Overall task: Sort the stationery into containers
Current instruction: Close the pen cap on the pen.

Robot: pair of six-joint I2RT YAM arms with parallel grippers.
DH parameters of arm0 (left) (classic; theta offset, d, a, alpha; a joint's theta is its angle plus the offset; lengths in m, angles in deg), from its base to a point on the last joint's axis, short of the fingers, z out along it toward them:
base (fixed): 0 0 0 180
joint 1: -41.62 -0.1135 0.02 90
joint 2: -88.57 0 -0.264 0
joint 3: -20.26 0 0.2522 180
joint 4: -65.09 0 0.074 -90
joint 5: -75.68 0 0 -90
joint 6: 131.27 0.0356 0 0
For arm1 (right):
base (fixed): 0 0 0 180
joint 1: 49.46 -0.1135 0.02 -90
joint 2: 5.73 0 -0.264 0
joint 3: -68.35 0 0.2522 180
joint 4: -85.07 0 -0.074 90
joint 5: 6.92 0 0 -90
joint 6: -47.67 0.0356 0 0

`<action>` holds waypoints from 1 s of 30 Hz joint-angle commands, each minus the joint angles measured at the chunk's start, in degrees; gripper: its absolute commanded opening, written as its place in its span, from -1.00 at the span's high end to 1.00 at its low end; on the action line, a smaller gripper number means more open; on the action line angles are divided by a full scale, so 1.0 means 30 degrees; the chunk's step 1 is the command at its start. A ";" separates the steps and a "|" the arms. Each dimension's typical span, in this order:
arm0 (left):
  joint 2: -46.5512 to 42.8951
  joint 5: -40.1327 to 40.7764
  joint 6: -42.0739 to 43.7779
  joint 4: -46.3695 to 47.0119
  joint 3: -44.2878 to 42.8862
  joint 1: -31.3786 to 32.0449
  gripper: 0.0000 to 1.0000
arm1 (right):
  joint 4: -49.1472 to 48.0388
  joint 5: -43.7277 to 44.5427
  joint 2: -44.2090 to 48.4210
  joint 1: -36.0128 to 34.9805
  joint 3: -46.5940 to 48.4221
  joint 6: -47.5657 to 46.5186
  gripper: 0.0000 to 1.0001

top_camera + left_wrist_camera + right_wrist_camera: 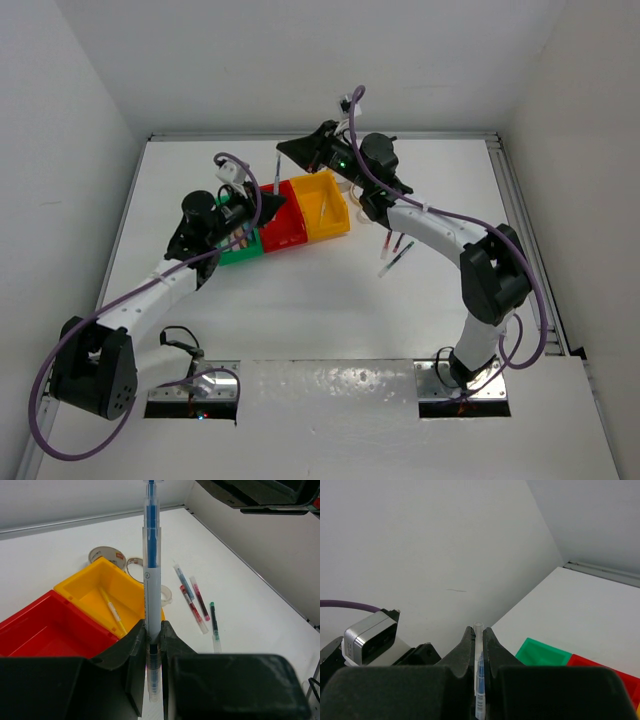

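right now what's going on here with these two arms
Stationery is being sorted into the bins. The left claw is shut on a blue pen, held upright near the yellow bin. The right claw, close by, is shut on the other end of the same pen. One yellow pen lies in the yellow bin. Four loose pens and some tape rolls lie beside it, not yet sorted.
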 commanded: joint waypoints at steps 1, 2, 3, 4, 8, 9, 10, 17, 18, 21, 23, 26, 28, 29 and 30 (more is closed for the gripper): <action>-0.0911 0.0299 0.0651 0.1639 -0.0202 0.0078 1.00 | 0.0845 -0.1970 -0.0015 -0.0218 -0.0157 0.0071 1.00; -0.0941 0.0299 0.0710 0.1668 -0.0202 0.0078 1.00 | 0.0876 -0.2147 -0.0074 -0.0218 -0.0185 0.0071 1.00; -0.0970 0.0328 0.0884 0.1698 -0.0202 0.0078 1.00 | 0.0731 -0.2265 -0.0045 -0.0160 -0.0302 0.0274 1.00; -0.1000 0.0328 0.1002 0.1698 -0.0202 0.0107 1.00 | 0.0382 -0.2295 0.0013 -0.0101 -0.0796 0.0479 1.00; -0.1059 0.0269 0.1354 0.1786 -0.0202 0.0078 1.00 | -0.1493 -0.2237 -0.0015 0.0455 -0.1737 0.2147 1.00; -0.1059 0.0240 0.1355 0.1815 -0.0173 0.0107 1.00 | -0.2077 -0.2237 -0.0016 0.0456 -0.1825 0.2267 1.00; -0.1030 0.0211 0.1326 0.1815 -0.0202 0.0107 1.00 | -0.2286 -0.2266 -0.0074 0.0485 -0.1826 0.2326 1.00; -0.0912 0.0181 0.1414 0.1786 -0.0261 0.0078 1.00 | -0.3635 -0.2207 -0.0425 0.0251 -0.1944 0.3059 1.00; -0.0883 0.0181 0.1414 0.1815 -0.0290 0.0078 1.00 | -0.3606 -0.2236 -0.0542 0.0164 -0.1856 0.3030 1.00; -0.0824 0.0269 0.1326 0.1990 -0.0349 0.0107 1.00 | -0.3432 -0.2500 -0.0601 -0.0187 -0.1914 0.2534 1.00; -0.0737 0.0473 0.1326 0.2545 -0.0407 0.0107 1.00 | -0.2704 -0.2704 -0.0631 -0.0392 -0.2088 0.1511 1.00; -0.0619 0.1028 0.1939 0.3424 -0.0582 0.0078 1.00 | -0.1240 -0.2734 -0.0631 -0.0657 -0.2294 0.0075 1.00; -0.0561 0.1235 0.2523 0.3892 -0.0904 0.0078 1.00 | -0.0360 -0.2619 -0.0514 -0.0920 -0.2704 -0.1965 1.00; -0.0503 0.1352 0.2614 0.4069 -0.1167 -0.0009 1.00 | 0.1125 -0.2501 -0.0485 -0.1211 -0.2792 -0.2879 1.00; -0.0444 0.1353 0.2702 0.4216 -0.1256 -0.0039 1.00 | 0.1952 -0.2297 -0.0484 -0.1388 -0.2822 -0.3874 1.00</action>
